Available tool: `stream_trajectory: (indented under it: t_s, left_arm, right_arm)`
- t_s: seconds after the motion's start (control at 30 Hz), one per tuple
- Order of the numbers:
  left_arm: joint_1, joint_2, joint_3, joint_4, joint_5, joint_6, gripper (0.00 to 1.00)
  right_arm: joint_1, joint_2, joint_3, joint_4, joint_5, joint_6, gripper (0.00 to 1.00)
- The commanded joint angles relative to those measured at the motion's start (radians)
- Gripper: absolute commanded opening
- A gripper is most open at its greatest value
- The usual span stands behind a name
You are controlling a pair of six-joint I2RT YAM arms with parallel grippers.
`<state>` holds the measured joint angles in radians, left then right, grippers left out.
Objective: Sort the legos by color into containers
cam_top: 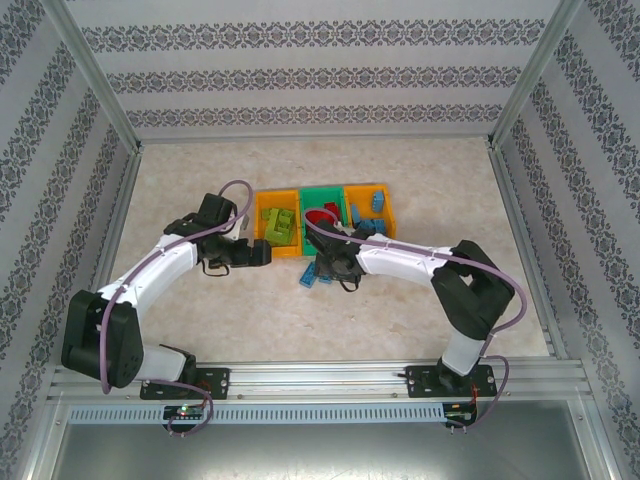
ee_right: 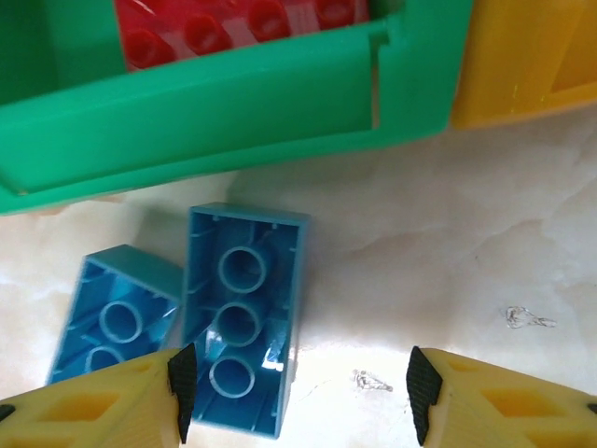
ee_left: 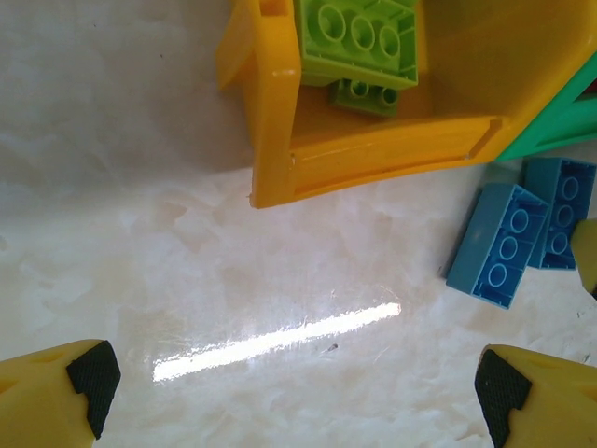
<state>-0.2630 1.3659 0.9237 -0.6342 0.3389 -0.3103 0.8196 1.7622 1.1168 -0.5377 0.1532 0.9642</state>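
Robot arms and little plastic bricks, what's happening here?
It's a colour-sorting job, and it looks nearly done. Lime green bricks sit in the left orange bin, red bricks in the green bin, and blue bricks in the right orange bin. Two loose blue bricks lie on the table in front of the green bin, with the right claw open right over them. The left claw is open and empty near the left orange bin.

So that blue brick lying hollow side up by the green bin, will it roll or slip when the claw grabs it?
Probably not roll: the blue brick is boxy with flat sides. It looks hard and hollow, so likely stiff and light. Its glossy plastic on the shiny table may skid if nudged before the right gripper closes.
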Motion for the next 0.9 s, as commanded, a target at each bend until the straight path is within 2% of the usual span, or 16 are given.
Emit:
stream_trajectory:
  t_s: [0.0, 0.23, 0.53, 0.67, 0.87]
  left_arm:
    - [-0.022, -0.025, -0.012, 0.031, 0.015, 0.030, 1.00]
    - [-0.040, -0.018, -0.002, 0.042, 0.017, 0.034, 1.00]
    - [-0.056, -0.003, 0.001, 0.057, 0.023, 0.031, 1.00]
    - [-0.065, 0.008, 0.010, 0.062, 0.021, 0.030, 1.00]
    - [-0.078, 0.022, 0.026, 0.063, 0.016, 0.028, 1.00]
  right_arm:
    - [-0.026, 0.023, -0.002, -0.007, 0.015, 0.043, 0.62]
    - [-0.045, 0.020, -0.048, -0.037, 0.001, 0.033, 0.59]
    - [-0.041, -0.139, -0.209, -0.061, 0.030, 0.059, 0.58]
    - [-0.031, -0.203, -0.210, -0.072, 0.053, 0.025, 0.60]
    - [0.002, -0.219, -0.163, -0.067, 0.072, -0.015, 0.64]
